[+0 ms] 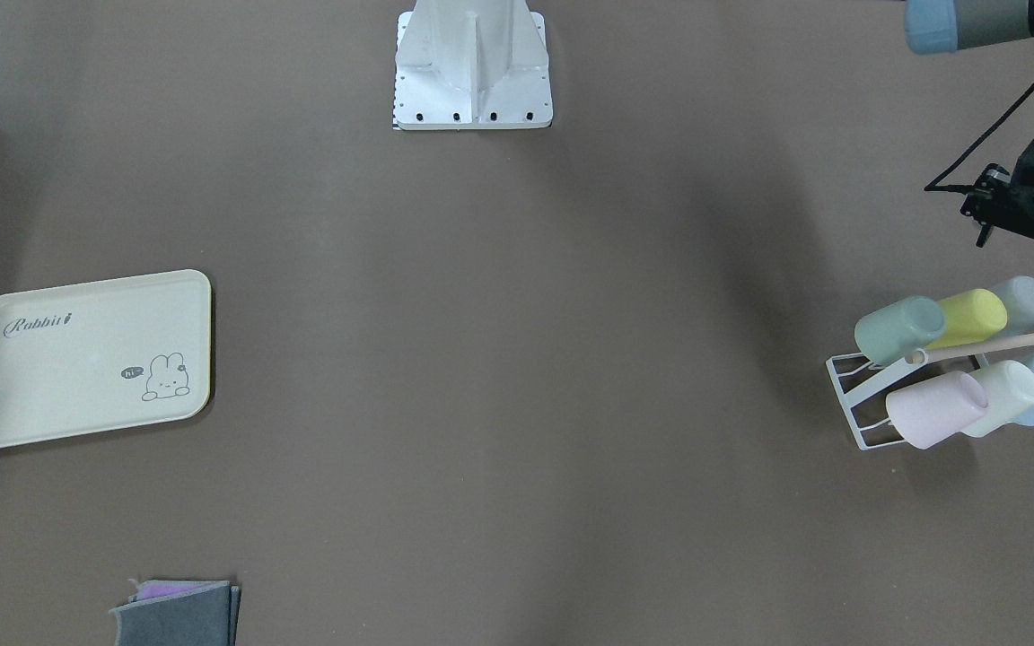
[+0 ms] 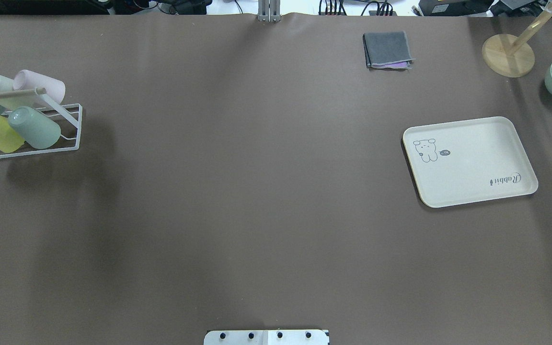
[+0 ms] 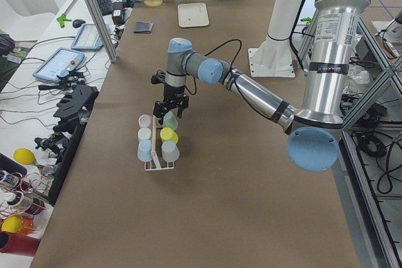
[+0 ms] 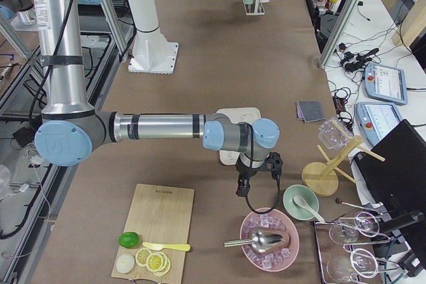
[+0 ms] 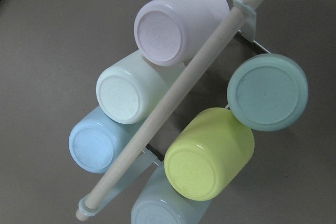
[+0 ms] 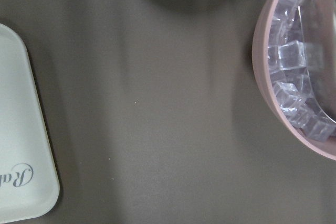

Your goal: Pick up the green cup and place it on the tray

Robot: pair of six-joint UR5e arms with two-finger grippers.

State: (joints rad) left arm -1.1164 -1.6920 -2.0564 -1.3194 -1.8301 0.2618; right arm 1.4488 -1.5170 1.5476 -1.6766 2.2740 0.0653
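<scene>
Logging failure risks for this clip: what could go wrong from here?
1. The green cup sits close beside the yellow cup and the wooden rod; the left gripper could knock either while closing.
2. The paler cream-green cup across the rack looks similar and might be taken instead.
3. The tray lies at the far end of the table, a long carry, perhaps beyond reach.

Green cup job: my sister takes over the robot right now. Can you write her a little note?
Left gripper hangs over the cup rack; it is open.
Right gripper is by the ice bowl, past the tray; it is open too.
Green cup sits on the rack's end, beside the yellow cup. The tray holds nothing.
Done: nothing placed.
Left: grasp the cup, carry it over, set it on the tray.
</scene>
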